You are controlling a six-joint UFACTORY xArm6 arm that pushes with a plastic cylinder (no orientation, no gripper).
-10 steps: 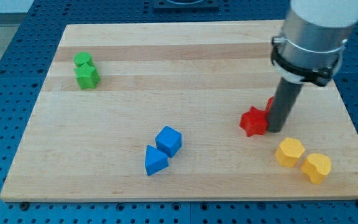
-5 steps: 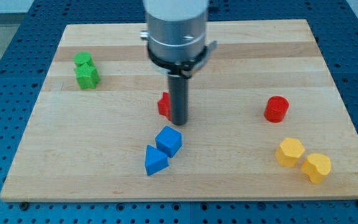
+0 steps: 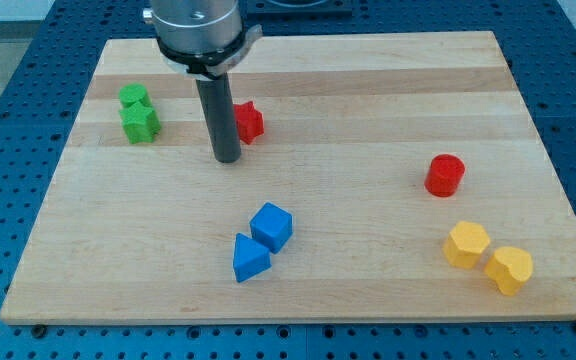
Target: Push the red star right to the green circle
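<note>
Red star-shaped block [image 3: 249, 121] is sitting just right of my tip [image 3: 228, 158], gripping nothing; you're seeing it well short of the green blocks [image 3: 138, 113] far left.

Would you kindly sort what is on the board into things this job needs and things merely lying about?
Job:
red star
green circle
my tip, just below-left of the star

Lying about:
green star
red cylinder
blue cube
blue wedge
two yellow blocks
</note>
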